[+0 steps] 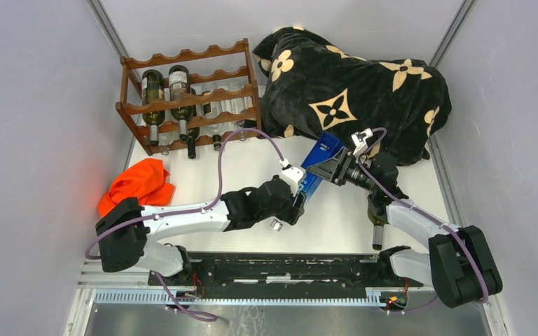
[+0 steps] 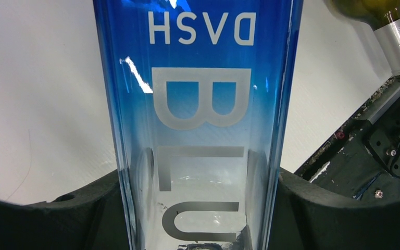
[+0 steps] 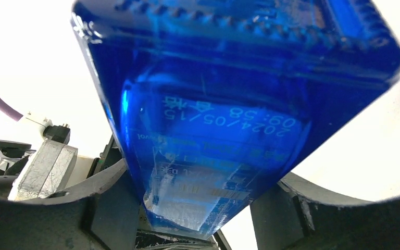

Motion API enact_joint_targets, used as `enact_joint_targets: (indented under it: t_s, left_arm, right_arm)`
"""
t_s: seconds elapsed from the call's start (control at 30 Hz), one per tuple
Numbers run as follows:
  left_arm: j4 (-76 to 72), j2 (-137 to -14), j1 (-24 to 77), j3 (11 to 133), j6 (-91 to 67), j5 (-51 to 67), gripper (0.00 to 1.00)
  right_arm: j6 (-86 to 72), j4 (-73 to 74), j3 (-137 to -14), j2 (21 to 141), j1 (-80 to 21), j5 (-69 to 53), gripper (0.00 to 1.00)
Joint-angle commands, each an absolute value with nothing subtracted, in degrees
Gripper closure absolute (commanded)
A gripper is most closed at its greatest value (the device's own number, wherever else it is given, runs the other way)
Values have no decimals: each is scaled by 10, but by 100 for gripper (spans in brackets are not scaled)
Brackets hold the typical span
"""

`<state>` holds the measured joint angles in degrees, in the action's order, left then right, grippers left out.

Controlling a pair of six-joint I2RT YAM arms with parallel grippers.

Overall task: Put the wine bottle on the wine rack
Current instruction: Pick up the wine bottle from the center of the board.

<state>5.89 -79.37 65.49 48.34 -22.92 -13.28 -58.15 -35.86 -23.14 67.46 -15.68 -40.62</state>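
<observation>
Two claws on bottle (image 1: 315, 168): left claw (image 2: 200, 219) clamps it, right claw (image 3: 198, 208) straddles base, grip unclear; mistimed release risks drop.

Blue bottle (image 1: 322, 151) mid-table, left gripper (image 1: 296, 197) and right gripper (image 1: 330, 169) both on it, rack (image 1: 190, 53) with bottles (image 1: 161, 94) back-left, orange cloth (image 1: 140, 183) left, flowered black blanket (image 1: 364, 84) back-right.

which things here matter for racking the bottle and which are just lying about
Job: blue square glass bottle; dark reddish-brown wooden wine rack.
Lying about: black flower-patterned blanket; crumpled orange cloth; green glass bottle with silver cap.
</observation>
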Motion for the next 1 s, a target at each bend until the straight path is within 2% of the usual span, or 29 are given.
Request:
enact_joint_targets:
  t_s: [0.0,0.1,0.23,0.37,0.47,0.77,0.97]
  left_arm:
    - [-74,-778,661,531,-255,-137,80]
    - [-87,-775,661,519,-265,-135,56]
    - [-105,-766,661,500,-278,-142,24]
    - [-125,-747,666,471,-290,-168,5]
    - [-146,-739,679,448,-299,-197,0]
    - [-133,-733,712,417,-335,-283,0]
    - [-170,-693,717,355,-373,-289,0]
  right_arm:
    - [-572,-422,-220,672,-157,-410,82]
    - [-593,-440,-212,669,-150,-415,96]
    - [-629,-471,-200,665,-136,-419,100]
    - [-652,-487,-192,661,-124,-421,100]
    - [-660,-491,-190,662,-122,-422,100]
    - [-709,-526,-177,675,-111,-425,100]
    - [-728,-540,-173,678,-101,-429,100]
